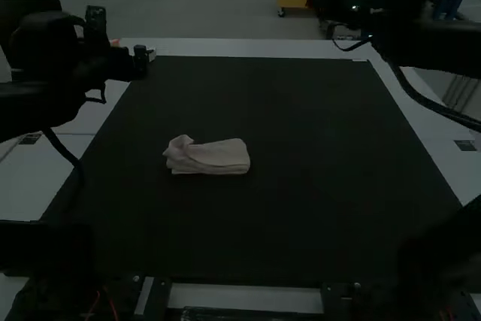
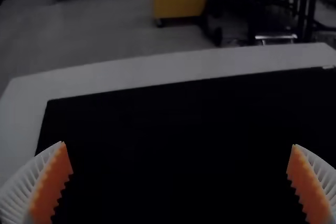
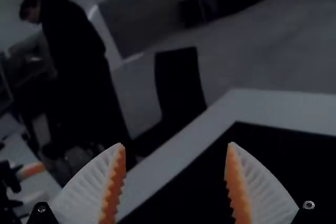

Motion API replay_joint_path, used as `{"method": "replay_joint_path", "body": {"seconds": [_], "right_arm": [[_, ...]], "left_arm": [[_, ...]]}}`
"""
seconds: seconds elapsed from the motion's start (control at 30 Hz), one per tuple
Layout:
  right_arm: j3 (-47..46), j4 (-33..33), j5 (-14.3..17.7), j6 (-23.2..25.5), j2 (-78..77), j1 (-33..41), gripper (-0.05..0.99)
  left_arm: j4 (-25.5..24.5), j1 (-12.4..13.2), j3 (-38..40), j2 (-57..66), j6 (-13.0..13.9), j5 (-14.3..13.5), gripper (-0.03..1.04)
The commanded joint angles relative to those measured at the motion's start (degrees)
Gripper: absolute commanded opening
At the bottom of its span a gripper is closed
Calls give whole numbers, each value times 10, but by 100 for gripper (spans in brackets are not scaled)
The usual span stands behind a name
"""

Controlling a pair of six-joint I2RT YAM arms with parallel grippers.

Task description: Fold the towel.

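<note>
Find towel (image 1: 214,159) on mat (image 1: 308,114), a bit L of ctr., folded to a compact bundle w/ long side running across desk (image 1: 248,47). Lies flat on mat, prob. to give firm backing for pressing creases and access from either side.

Note L gripper (image 2: 179,144): set wide, w/ nothing held. Hangs near far L corner of mat, well apart from towel, prob. to avoid dragging the folds. Note R gripper (image 3: 176,144): also spaced apart and unloaded, though less wide. Sits raised toward far R corner, presumably for same reason. Judge fold as mostly or fully done; poss. needs only tidying at L end, w/ risk of opening layers if pinched carelessly.

Cannot count layers or check underside. Cannot tell whether raised flap (image 1: 180,144) at L end is a loose corner or bunched cloth. Hard to separate dark arm parts from mat in dim light, esp. at near corners.
</note>
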Motion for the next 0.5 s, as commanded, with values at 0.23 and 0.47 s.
{"method": "replay_joint_path", "body": {"seconds": [0.23, 0.47], "right_arm": [[-159, -1, -49, 87, -408, -161, 86], [-226, -58, -45, 124, -674, -222, 90]], "left_arm": [[-48, -16, -3, -141, -37, -25, 97], [-49, -33, -66, -285, -40, -31, 97]]}}
